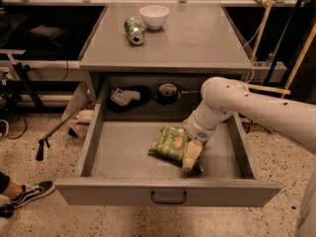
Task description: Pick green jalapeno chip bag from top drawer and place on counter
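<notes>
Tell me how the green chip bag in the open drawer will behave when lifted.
The green jalapeno chip bag looks crinkly and puffed, so it will probably be light and yield where squeezed. Held by the edge where the gripper sits, it may sag or swing. Lying flat in the top drawer, it shouldn't roll.

The counter [197, 38] is carrying two things at its far end: a green soda can [134, 30] is lying on its side left of centre, and a white bowl [154, 16] is standing upright just beside it to the right. Below, the open top drawer [123, 152] is holding the green jalapeno chip bag [169, 143], lying flat right of centre, with the gripper [191, 158] hanging at the bag's right end.
</notes>
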